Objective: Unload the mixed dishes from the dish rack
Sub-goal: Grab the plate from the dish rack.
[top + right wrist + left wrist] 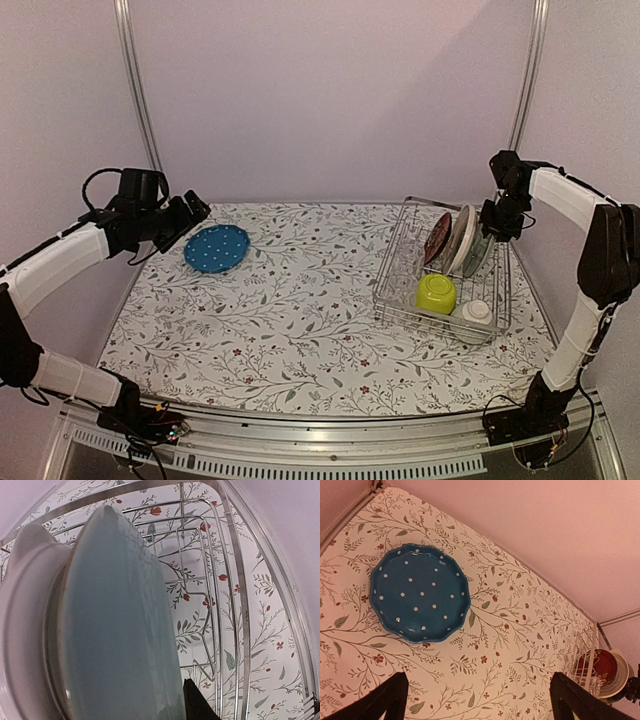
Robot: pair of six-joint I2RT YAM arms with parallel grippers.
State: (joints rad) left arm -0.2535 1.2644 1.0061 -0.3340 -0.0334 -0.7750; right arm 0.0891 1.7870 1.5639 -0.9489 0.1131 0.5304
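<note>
Hovering at the upright pale blue-green glazed plate point(115, 630), right gripper point(497, 225), grip unclear; likely stiff, slick, breakable: pinch top rim.

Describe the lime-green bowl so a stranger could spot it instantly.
Find the wire dish rack on the right side of the table. At its near end, the lime-green bowl sits beside a small whitish bowl. No other dish is bright lime.

From here I see my left arm point(60, 262) and right arm point(575, 200) match: white shells on the long links, black joint housings, black bases point(520, 425), thin black cables point(92, 182) looping off them. The left end effector point(477, 680) has black fingers point(387, 700).
</note>
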